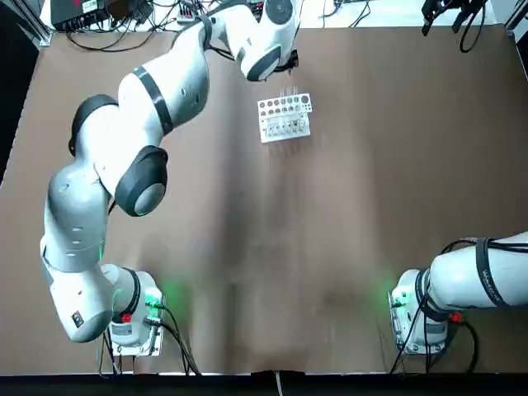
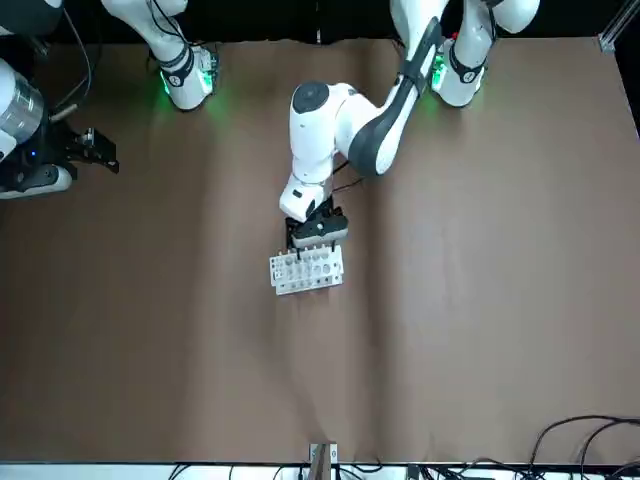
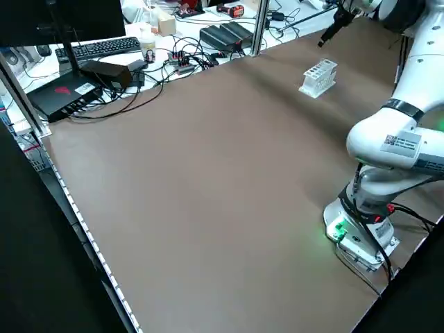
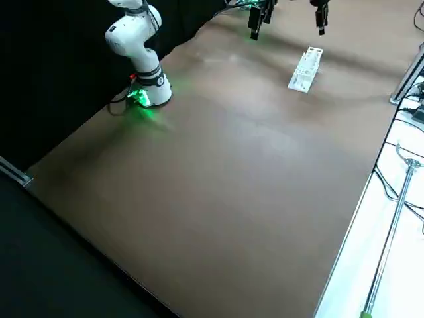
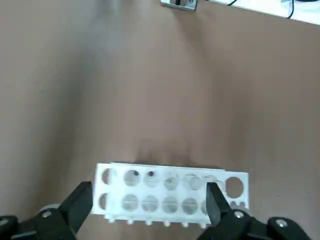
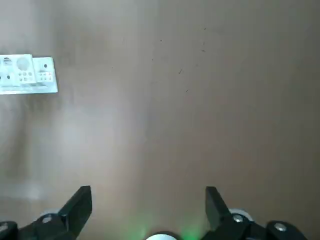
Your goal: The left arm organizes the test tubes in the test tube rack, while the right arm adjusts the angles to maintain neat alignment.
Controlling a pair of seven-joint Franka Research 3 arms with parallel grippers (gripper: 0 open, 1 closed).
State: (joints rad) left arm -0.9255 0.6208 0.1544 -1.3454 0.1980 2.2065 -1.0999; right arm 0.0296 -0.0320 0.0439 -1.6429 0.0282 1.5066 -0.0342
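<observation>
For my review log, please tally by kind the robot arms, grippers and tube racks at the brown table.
White jointed robot arms: 2 (left arm, right arm)
Black two-finger grippers: 2 (left gripper near the rack, right gripper off to its right)
White rectangular plastic rack: 1
Total: 5

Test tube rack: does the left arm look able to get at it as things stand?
Probably yes: the left gripper hovers by the rack with its fingers open, and nothing visible lies between them.

White rack [image 1: 285, 117], brown tabletop [image 1: 330, 190]
</observation>
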